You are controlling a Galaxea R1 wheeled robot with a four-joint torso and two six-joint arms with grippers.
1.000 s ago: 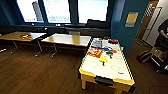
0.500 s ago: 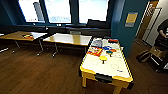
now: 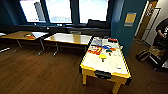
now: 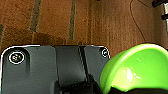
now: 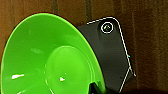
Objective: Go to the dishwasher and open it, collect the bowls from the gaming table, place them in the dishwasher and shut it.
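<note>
A bright green round plastic bowl [image 4: 136,68] sits at the left arm's wrist and a second, wider bright green plastic bowl [image 5: 50,57] at the right arm's wrist, each above brown wooden floor [image 4: 62,22]; whether either gripper is clamped on its bowl I cannot tell, the fingers being hidden; in the head view the long white-topped, yellow-edged gaming table [image 3: 105,63] lies ahead and slightly right, its long axis running away from the robot, coloured boxes and pieces crowding its far end; wood-topped tables [image 3: 68,38] stand to the left under bright windows [image 3: 92,10]; a person [image 3: 162,30] stands at the far right; the dishwasher is nowhere ahead, so I judge both bowls are in transit.
</note>
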